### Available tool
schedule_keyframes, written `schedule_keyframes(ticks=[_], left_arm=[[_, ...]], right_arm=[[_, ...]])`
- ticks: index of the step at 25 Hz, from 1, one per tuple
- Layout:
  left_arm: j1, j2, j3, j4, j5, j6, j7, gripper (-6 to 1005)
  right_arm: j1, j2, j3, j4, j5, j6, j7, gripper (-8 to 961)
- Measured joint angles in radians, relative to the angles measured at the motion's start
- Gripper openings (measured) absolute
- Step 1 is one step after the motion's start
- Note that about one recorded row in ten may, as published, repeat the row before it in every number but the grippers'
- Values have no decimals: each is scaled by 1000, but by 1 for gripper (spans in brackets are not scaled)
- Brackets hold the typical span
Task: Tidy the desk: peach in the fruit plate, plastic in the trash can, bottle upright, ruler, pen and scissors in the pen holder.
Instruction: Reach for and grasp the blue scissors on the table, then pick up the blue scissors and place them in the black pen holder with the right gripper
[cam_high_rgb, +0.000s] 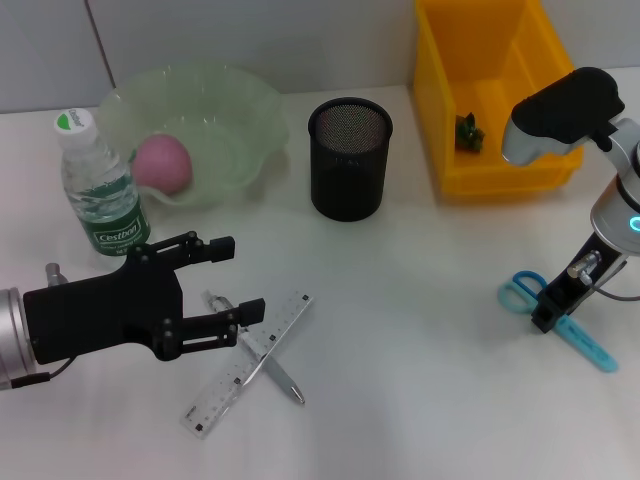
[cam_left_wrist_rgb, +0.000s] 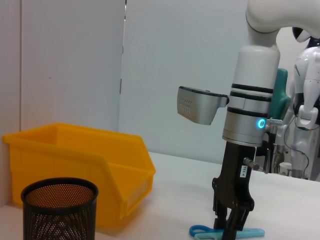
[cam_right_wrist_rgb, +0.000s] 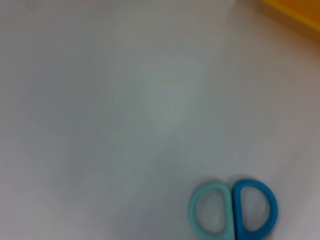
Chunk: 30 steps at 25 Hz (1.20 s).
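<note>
Down on the desk (cam_high_rgb: 420, 400), the scissors (cam_high_rgb: 565, 320) are straddled by the right gripper (cam_high_rgb: 545, 318), grip uncertain; the left gripper (cam_high_rgb: 238, 280) is held open over the ruler (cam_high_rgb: 215, 395) and pen (cam_high_rgb: 283, 380)

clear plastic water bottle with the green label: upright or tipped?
Upright. The clear plastic water bottle stands on its base with the white cap on top, beside the pale green fruit plate, just behind the left gripper.

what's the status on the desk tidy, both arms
Left end effector open, over pen and ruler. Right end effector down on scissors, grip unclear. Pen holder nothing blocking.
</note>
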Motion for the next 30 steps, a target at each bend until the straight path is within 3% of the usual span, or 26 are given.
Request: schedule_keyframes(ticks=[15,24,30], left_arm=[[2,0,-3,0,-10,0,1,810],[1,1,-6,0,-11,0,-1,809],[1,2,-7,0,-12,0,0,809]], right_arm=[[0,0,9,-54,19,-19,-13,243],[-2,-5,76,-343,201,-185,-65,242],[-29,-2,165,-470,344,-150,-152,242]])
